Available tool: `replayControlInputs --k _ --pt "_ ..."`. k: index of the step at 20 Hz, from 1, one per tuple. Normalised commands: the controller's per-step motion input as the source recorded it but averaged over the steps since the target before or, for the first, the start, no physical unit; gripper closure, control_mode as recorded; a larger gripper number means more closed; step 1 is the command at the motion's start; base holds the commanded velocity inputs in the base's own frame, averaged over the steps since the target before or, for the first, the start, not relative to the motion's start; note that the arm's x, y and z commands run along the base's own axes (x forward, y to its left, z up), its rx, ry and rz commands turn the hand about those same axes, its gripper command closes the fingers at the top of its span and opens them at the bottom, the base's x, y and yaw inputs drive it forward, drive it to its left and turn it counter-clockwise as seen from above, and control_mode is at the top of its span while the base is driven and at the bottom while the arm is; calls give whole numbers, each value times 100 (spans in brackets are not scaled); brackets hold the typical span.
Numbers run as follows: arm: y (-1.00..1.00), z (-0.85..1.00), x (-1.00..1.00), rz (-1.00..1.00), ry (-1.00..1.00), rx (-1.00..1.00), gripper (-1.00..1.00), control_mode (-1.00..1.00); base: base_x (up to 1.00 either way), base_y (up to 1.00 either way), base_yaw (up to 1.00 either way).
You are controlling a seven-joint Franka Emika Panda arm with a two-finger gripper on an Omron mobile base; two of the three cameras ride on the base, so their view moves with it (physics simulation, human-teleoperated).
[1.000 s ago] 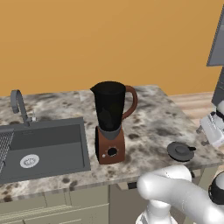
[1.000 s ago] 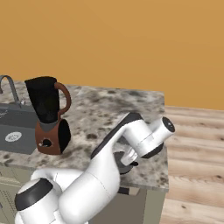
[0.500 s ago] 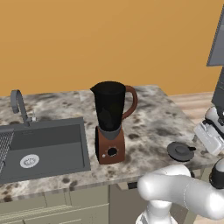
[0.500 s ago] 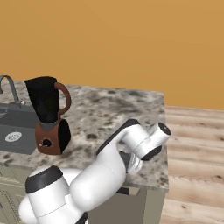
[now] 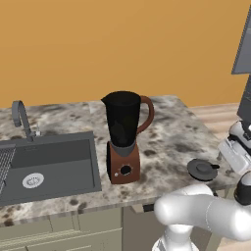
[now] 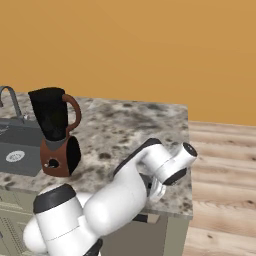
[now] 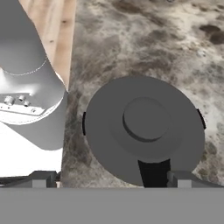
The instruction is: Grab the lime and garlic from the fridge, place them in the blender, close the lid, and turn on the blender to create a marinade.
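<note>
The blender (image 5: 124, 137) stands upright on the granite counter with its black jar uncovered, and it is also in the right base view (image 6: 55, 132). The lid (image 5: 202, 168), a round dark grey disc with a raised middle knob, lies flat near the counter's right front corner. My gripper (image 5: 231, 156) hovers just right of and above the lid. In the hand view the lid (image 7: 144, 127) lies close below my gripper (image 7: 111, 180), which is open and holds nothing. A dark grey panel at the upper right looks like the fridge (image 5: 243, 44). The lime and garlic are out of view.
A dark sink (image 5: 49, 164) with a curved faucet (image 5: 19, 115) takes up the counter's left part. The counter ends just right of the lid, with wooden floor (image 6: 220, 165) beyond. My white arm (image 6: 125, 195) bends across the counter's front right.
My hand has dropped down and slightly left, closer to the lid, and the elbow has swung with it. The gripper has stayed open; blender and lid have not moved.
</note>
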Motion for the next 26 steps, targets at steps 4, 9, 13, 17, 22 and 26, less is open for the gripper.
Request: replayControlInputs --k 4,9,13,17,22,26 --pt "62 12 0 -6 0 -9 -100 -100 0 0 0" --pt "45 3 0 -12 0 -13 -100 -100 0 0 0" --pt "9 -30 0 -14 0 -18 -100 -100 0 0 0" --pt "0 -34 15 -2 0 -16 -100 -100 0 0 0" --pt "1 -5 36 2 0 -3 -100 -100 0 0 0" --pt "0 0 37 12 0 0 -100 -100 0 0 0"
